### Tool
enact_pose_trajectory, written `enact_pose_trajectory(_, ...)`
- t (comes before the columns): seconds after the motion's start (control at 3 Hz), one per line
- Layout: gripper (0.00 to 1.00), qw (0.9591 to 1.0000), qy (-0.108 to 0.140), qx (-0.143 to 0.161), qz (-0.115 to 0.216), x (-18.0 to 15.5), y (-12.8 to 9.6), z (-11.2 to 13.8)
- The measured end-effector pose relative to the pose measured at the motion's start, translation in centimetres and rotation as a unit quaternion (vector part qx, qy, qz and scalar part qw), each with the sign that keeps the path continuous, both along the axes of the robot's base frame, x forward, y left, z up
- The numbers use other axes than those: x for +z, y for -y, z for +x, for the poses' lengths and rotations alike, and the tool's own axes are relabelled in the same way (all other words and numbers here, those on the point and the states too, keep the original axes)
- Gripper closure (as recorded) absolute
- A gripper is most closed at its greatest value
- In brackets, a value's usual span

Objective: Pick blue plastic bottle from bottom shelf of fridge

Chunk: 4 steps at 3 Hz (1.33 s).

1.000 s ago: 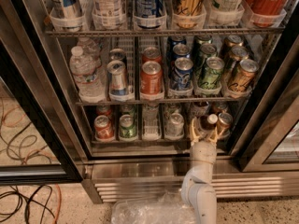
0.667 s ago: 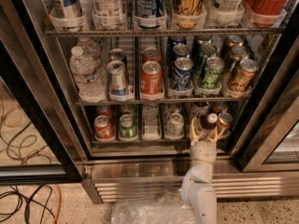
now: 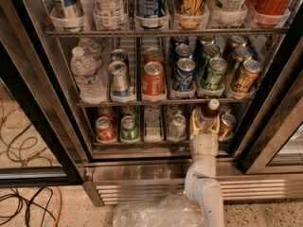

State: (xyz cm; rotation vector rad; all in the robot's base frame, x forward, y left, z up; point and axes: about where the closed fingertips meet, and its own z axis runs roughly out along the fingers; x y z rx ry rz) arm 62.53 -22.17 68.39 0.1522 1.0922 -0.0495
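The one camera looked down from high up, close in front of the fridge (image 3: 35, 108), and faced straight into it. It was near enough that the top rack was cut off at the upper edge, with only a strip of floor showing along the near edge. The arm (image 3: 204, 188) entered from the near edge, right of centre, and reached away from the lens, placing the gripper (image 3: 204, 126) at the bottom shelf (image 3: 142, 144) beside the blue plastic bottle (image 3: 209, 111).

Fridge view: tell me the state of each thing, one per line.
fridge: door open.
blue plastic bottle: upright, capped, standing on the bottom shelf.
gripper: reached into the bottom shelf, around the bottle.
water bottle: upright, capped, middle rack.
red can: upright, middle rack.
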Motion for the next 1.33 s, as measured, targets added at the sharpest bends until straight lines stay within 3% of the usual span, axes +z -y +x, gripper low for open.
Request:
enact_pose_trajectory(1.0, 1.0, 0.9999, -0.007, 0.008, -0.005, 0.3, 0.2, -1.1)
enact_pose_trajectory(1.33, 1.0, 0.9979, -0.038, 0.01, -0.053, 1.2, 0.2, -5.5)
